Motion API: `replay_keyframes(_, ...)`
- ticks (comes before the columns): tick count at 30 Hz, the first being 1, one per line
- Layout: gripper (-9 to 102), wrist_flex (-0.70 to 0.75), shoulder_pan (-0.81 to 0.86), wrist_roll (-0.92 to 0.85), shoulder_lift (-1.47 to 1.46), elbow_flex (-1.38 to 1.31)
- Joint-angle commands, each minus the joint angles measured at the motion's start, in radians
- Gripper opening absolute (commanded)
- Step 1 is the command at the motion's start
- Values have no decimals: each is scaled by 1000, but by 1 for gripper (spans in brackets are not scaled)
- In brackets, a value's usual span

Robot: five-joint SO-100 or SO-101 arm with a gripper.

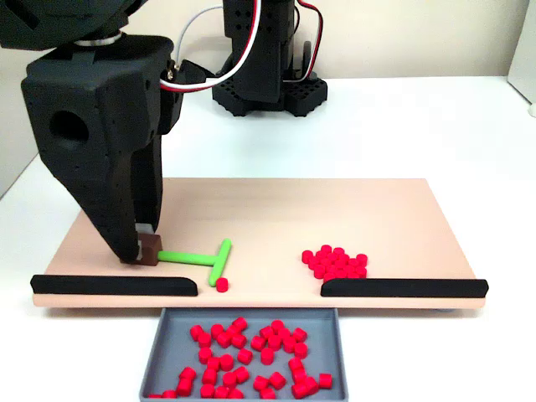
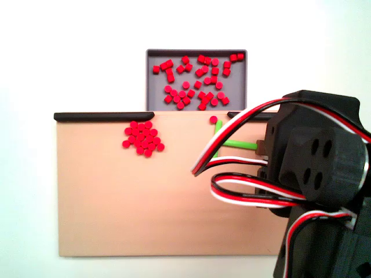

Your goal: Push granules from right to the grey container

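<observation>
Claw: my black two-finger gripper (image 1: 147, 249) was clamped on the brown end block of the green T-shaped plastic pusher stick (image 1: 205, 259).
Granules: tiny bright red plastic pellets (image 1: 337, 261) sat heaped on the tan board (image 1: 276, 209) against the right black rail (image 1: 404, 287); one lay by the pusher head.
Container: the shallow grey plastic tray (image 1: 161, 342), below the rail gap, held many pellets.
Handling: light, hard, likely to roll and scatter; I judged sweeping better than pinching.
Surroundings: white tabletop (image 1: 402, 126).
</observation>
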Motion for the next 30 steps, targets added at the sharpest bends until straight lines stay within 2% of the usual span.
replay_keyframes(1, 0, -5, -9, -87, 57, -2)
replay_keyframes(30, 0, -12, -14, 186, 52, -17)
